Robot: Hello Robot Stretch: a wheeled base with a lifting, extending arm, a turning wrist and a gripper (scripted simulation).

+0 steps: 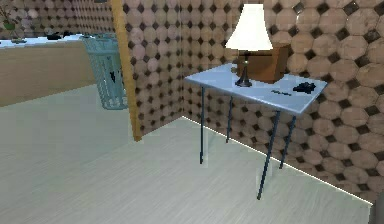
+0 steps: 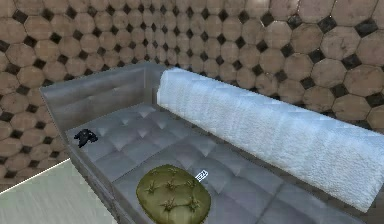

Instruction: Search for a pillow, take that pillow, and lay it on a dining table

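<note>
A round olive-green tufted pillow lies on the seat of a grey tufted sofa, low in the arm side view just left of the middle. A small white flat object rests on the seat beside the pillow's upper right edge.
A white fluffy blanket drapes the sofa's back, and a small dark object lies on the seat. Ahead, a thin-legged side table carries a lamp, a brown box and a dark item. A wire bin stands left; pale floor lies between.
</note>
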